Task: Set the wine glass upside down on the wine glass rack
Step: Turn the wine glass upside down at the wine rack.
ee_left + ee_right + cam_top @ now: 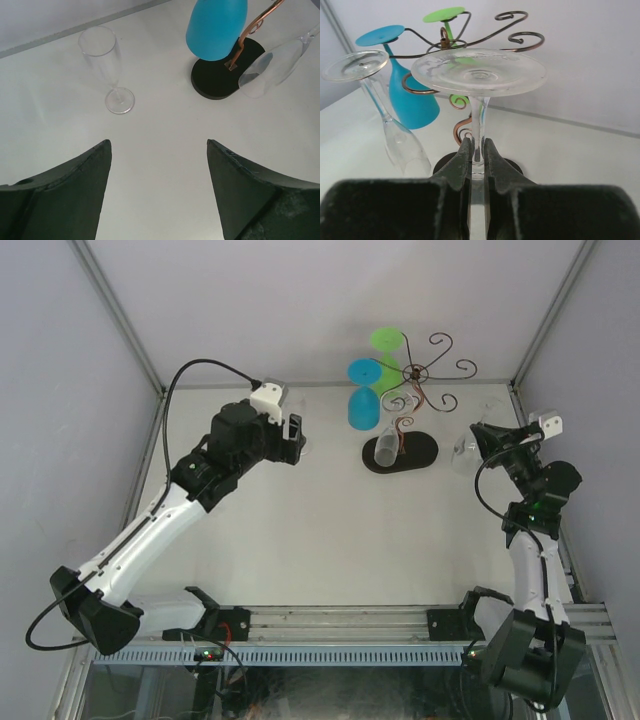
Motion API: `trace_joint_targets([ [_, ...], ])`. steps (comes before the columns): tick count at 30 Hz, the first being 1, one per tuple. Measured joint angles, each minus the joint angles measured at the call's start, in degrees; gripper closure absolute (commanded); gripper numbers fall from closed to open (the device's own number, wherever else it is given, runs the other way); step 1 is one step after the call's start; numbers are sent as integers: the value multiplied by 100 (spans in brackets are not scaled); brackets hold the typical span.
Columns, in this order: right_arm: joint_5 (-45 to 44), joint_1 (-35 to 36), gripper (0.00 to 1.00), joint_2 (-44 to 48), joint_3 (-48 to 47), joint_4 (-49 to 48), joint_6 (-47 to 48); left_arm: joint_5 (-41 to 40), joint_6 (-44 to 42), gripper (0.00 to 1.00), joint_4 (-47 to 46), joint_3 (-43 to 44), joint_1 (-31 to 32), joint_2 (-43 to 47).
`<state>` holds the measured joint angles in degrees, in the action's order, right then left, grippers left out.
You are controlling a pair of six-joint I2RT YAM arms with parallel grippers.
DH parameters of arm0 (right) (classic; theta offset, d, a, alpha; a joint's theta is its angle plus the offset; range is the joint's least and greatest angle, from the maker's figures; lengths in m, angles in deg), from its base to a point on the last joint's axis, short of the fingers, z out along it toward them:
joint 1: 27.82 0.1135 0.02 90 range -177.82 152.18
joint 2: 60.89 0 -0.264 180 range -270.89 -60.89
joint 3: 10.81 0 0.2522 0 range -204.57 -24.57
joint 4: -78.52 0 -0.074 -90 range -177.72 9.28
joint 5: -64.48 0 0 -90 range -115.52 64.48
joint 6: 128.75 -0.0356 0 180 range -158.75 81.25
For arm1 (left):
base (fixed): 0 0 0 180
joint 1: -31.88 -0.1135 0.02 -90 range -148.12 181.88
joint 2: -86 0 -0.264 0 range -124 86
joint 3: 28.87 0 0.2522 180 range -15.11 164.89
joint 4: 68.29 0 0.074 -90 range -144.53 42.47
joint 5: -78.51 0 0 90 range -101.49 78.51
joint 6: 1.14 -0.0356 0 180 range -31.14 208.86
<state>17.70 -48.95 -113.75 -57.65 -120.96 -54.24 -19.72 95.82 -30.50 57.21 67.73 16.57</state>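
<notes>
- Progress, as judged: about midway. The glass is picked up and turned over; hanging it is left to do.
- Right gripper (476, 150): clamped on the stem of the clear wine glass (479, 75). The foot is uppermost and the bowl hangs below, hidden behind the fingers in the wrist view.
- Position of the glass: in the air, off the surface (165, 115), to the right of the wine glass rack (418, 454). It is near the rack but touches no wire.
- Rack load: a blue glass (216, 27), a green glass (388, 348) and a clear flute (277, 62) hang inverted on the left and near sides.
- Free places: the curled arms on the rack's right and far sides look empty, both from above and from the right wrist.
- Left gripper (157, 145): jaws wide apart, holding nothing, raised over the surface left of the rack.
- Second flute (102, 55): upright on the surface ahead of the left gripper, clear of the rack base.
- Left to do, as judged: bring the foot level with an empty curl, slide the stem in, let the foot settle on the wire, then release.
</notes>
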Motion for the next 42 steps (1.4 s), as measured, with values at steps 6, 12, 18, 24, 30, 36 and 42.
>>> trace_joint_targets([
  [6,435,-15,100,-647,0,-1032,-302,116,31,20,-76,-37,-136,13],
  [12,715,-11,100,-1193,0,-1880,-444,166,57,21,-85,-37,-173,35],
  [18,879,31,100,-1622,-87,-2369,-420,291,63,21,-94,-37,-177,37],
  [24,979,199,100,-2109,-474,-2490,-391,350,63,21,-107,-37,-190,37],
  [30,997,490,100,-2470,-896,-2387,-210,415,105,21,-127,-37,-210,52],
  [36,1003,710,100,-2850,-1180,-2267,-24,442,111,22,-131,-37,-232,59],
  [42,1012,872,100,-3145,-1290,-2214,57,446,146,22,-146,-39,-249,59],
])
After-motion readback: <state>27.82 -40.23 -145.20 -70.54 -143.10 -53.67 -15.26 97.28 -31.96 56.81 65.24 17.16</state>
